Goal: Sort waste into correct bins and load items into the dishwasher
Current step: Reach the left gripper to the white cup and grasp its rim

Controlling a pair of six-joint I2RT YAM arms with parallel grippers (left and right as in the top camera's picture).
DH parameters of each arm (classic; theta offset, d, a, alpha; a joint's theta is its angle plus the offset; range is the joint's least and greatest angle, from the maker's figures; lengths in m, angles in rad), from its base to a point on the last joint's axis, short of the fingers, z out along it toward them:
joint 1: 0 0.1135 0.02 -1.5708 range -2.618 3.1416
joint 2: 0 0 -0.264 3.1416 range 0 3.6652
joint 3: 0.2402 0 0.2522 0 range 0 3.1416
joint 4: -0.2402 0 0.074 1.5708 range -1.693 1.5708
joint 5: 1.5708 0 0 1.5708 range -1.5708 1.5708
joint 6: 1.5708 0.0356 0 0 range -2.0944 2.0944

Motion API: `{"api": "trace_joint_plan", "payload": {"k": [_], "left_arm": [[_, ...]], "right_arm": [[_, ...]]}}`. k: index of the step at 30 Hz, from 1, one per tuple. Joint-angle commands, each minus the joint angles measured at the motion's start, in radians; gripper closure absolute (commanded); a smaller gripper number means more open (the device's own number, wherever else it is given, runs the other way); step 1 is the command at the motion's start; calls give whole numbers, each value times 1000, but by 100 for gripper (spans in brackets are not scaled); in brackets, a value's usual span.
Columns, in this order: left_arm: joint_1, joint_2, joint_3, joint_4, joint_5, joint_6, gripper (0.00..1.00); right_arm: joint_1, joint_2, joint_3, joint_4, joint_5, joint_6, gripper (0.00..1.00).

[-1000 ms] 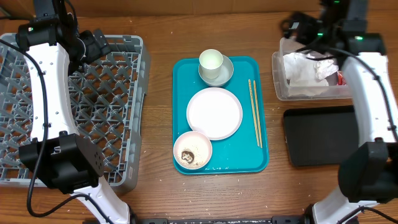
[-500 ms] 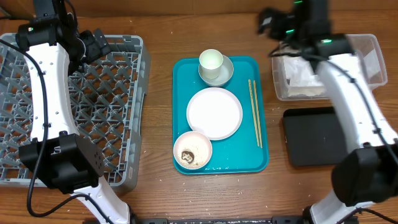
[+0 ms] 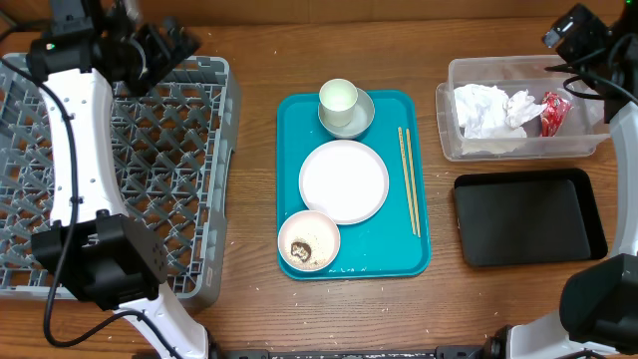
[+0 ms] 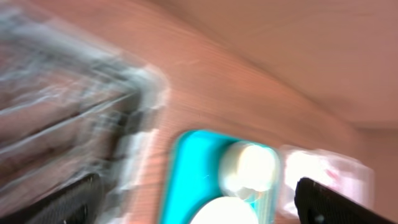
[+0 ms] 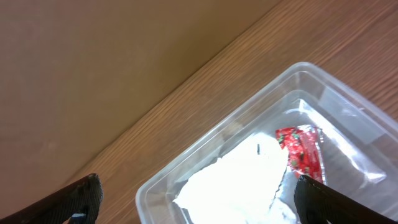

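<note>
Left end effector (image 4: 199, 202) and right end effector (image 5: 199, 202) apart, empty. Probably best: grip near bowl (image 3: 326, 231) by rim, keep level, tip scraps (image 3: 302, 249) into black tray (image 3: 528, 219).

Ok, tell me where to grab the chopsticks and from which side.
Probably near the middle of the chopsticks, coming straight down from above with the jaws spanning both sticks crosswise. They lie flat, side by side, along the right edge of the teal tray, clear of the plate.
</note>
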Motion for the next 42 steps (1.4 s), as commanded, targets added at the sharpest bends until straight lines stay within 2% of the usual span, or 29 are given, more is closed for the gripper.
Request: {"api": "trace_joint_plan", "payload": {"k": [1, 3, 6, 10, 15, 21, 25, 27, 34, 38, 40, 42], "left_arm": [[-114, -27, 18, 88, 348, 67, 0], [-183, -27, 26, 111, 241, 67, 0], [-310, -27, 48, 92, -32, 85, 0], [-472, -16, 91, 30, -315, 184, 0], [-615, 6, 89, 34, -412, 430, 0], [-738, 115, 83, 65, -668, 434, 0], [-753, 220, 83, 90, -697, 393, 18], [-753, 262, 83, 96, -697, 364, 20], [-752, 323, 83, 104, -674, 358, 44], [-752, 333, 80, 98, -645, 349, 50], [-751, 339, 80, 97, -645, 324, 58], [-750, 340, 80, 92, -644, 317, 59]], "right_arm": [[-10, -18, 11, 2, 10, 5, 0], [-10, -18, 11, 2, 9, 5, 0], [-10, -18, 11, 2, 10, 5, 0], [-10, -18, 11, 2, 10, 5, 0], [-10, -18, 11, 2, 9, 5, 0], [-10, -18, 11, 2, 10, 5, 0], [-10, -18, 11, 2, 10, 5, 0], [-10, -18, 11, 2, 10, 5, 0], [-10, -18, 11, 2, 10, 5, 0], [-10, -18, 11, 2, 10, 5, 0], [-10, -18, 11, 2, 10, 5, 0], [-10, -18, 11, 2, 10, 5, 0]]}}
